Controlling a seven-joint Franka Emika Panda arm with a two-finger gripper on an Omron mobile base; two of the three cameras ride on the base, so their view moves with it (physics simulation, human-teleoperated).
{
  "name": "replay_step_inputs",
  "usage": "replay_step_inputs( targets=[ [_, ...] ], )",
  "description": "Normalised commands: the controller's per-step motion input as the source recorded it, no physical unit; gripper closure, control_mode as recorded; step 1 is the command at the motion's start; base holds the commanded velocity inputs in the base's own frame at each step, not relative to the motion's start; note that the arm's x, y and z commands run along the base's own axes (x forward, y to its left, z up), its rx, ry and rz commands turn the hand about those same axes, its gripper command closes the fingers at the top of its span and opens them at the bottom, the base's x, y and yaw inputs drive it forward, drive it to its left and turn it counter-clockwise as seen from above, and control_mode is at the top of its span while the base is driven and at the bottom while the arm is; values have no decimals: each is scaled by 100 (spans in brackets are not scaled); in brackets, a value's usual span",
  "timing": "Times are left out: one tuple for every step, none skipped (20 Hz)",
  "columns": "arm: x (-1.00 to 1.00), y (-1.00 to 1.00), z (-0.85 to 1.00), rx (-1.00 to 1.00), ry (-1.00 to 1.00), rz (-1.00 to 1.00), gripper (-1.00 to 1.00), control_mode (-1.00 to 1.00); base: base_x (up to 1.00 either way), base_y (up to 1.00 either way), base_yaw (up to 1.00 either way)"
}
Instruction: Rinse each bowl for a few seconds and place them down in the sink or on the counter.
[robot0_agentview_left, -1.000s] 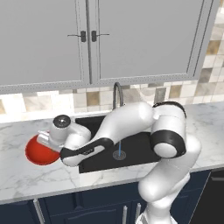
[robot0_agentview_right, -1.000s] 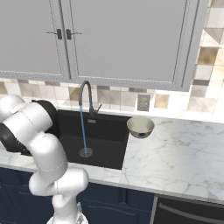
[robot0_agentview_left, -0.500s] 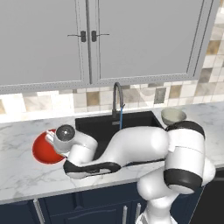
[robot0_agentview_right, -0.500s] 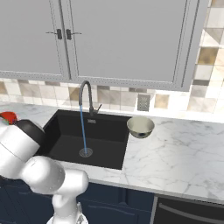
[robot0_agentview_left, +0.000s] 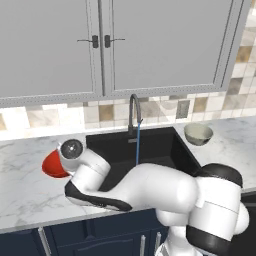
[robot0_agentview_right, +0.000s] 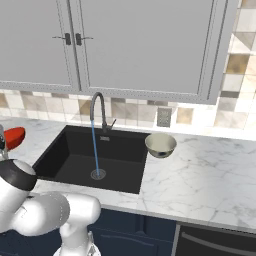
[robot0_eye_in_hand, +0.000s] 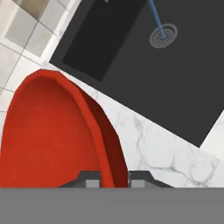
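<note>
A wide, glossy red bowl (robot0_eye_in_hand: 57, 135) sits tilted over the counter (robot0_agentview_left: 30, 195) left of the sink (robot0_agentview_right: 75, 155), its rim clamped in the gripper (robot0_eye_in_hand: 113, 181). Two bowls in all: the cream bowl (robot0_agentview_right: 160, 144) stands on the counter by the sink's right edge.

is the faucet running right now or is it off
Running. A thin blue stream falls from the faucet spout to the drain of the sink, and it also shows in the hand view reaching the drain.

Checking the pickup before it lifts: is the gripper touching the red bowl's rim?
Touching. In the hand view the red bowl rim runs between the two fingertips of the gripper, filling the gap.
</note>
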Motion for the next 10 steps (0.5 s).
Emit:
replay_step_inputs(
  targets=[
    [0,-20,29,12,3,-7,100,-100,0,0,0],
    [0,-20,30,13,3,-7,100,-100,0,0,0],
    [0,-20,29,13,3,-8,100,-100,0,0,0],
    [0,-20,28,13,3,-8,100,-100,0,0,0],
    [0,-21,27,13,3,-8,100,-100,0,0,0],
    [0,-24,24,13,4,-8,100,-100,0,0,0],
    [0,-25,21,14,4,-8,100,-100,0,0,0],
    [0,-27,18,14,4,-8,100,-100,0,0,0],
    [0,-28,16,14,5,-8,100,-100,0,0,0],
    [0,-28,13,15,6,-9,100,-100,0,0,0]
  ],
)
